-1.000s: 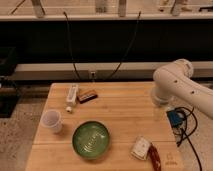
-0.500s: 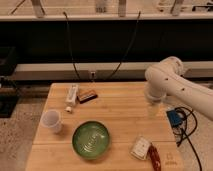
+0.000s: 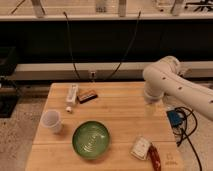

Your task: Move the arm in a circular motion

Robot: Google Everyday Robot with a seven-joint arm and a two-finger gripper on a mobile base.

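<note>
Gripper (image 3: 151, 108) above table (image 3: 117, 107) right side, grip state untellable; sweep arm (image 3: 167, 82) evenly, clear of green bowl (image 3: 91, 140).

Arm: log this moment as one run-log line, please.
arm over table right side | gripper points down over bare wood near right edge | bowl, cup front left, clear of gripper

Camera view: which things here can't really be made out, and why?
- Arm: in the camera view it is cut off by the right edge, so its base is unseen.
- Gripper: a pale tip under the arm's joint, above the right side of the table; too small to tell its form.
- White packet and red item, front right: too small to identify.
</note>
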